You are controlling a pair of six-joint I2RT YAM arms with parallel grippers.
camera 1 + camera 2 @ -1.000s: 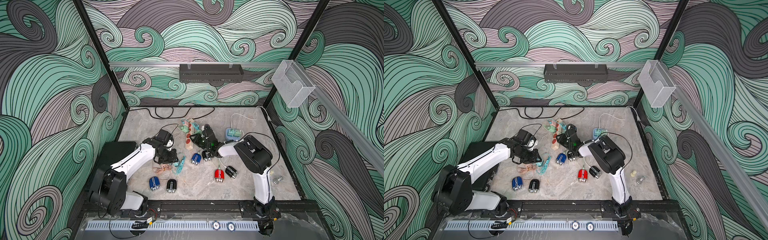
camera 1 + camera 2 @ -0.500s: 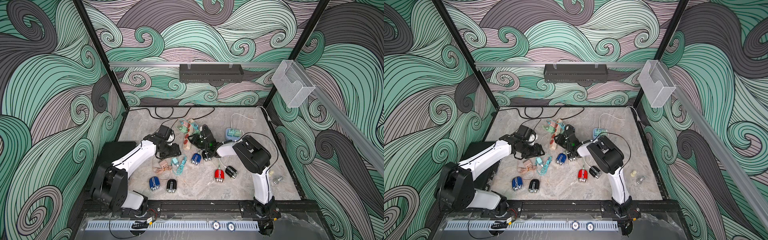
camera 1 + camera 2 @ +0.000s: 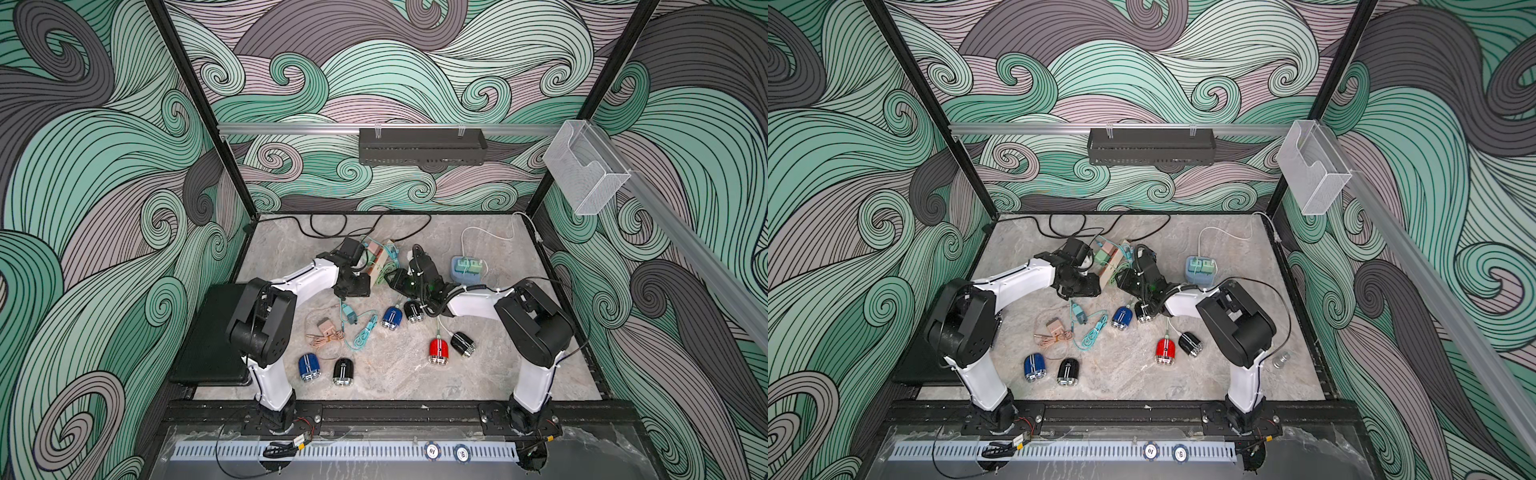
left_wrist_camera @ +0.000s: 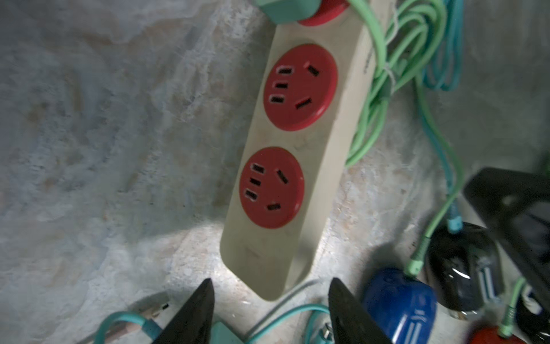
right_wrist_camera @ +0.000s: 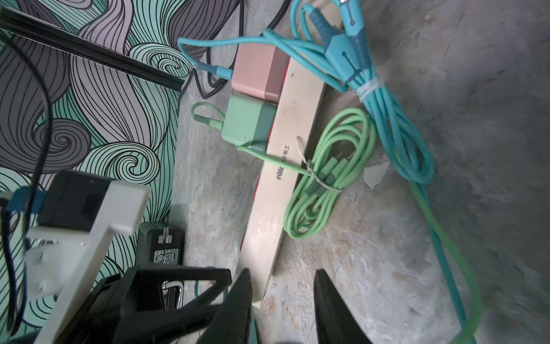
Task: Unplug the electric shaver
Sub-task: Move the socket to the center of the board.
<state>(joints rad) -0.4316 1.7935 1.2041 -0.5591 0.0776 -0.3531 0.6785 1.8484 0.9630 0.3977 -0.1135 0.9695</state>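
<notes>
Red shaver point(image 3: 439, 351) lengthwise front-to-back, heads frontward, green cable point(image 3: 438, 333) rearward.

1. Beyond the left claw point(image 4: 271, 281), the power strip point(image 4: 285, 190) is cut off by the picture's edge at its far end.
2. Between that claw's fingers, a teal adapter point(image 4: 223, 332) is mostly cropped.
3. In the right wrist view, a finger point(image 5: 238, 297) of the right claw point(image 5: 282, 271) hides part of the strip's near end.

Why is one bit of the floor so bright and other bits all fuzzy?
Left wrist view: a bright patch hits the table by the power strip's end, dim around it; the blue shaver at the edge is blurred. Right wrist view: the green cable smears near the edge. Both top views: evenly lit, sharp.
</notes>
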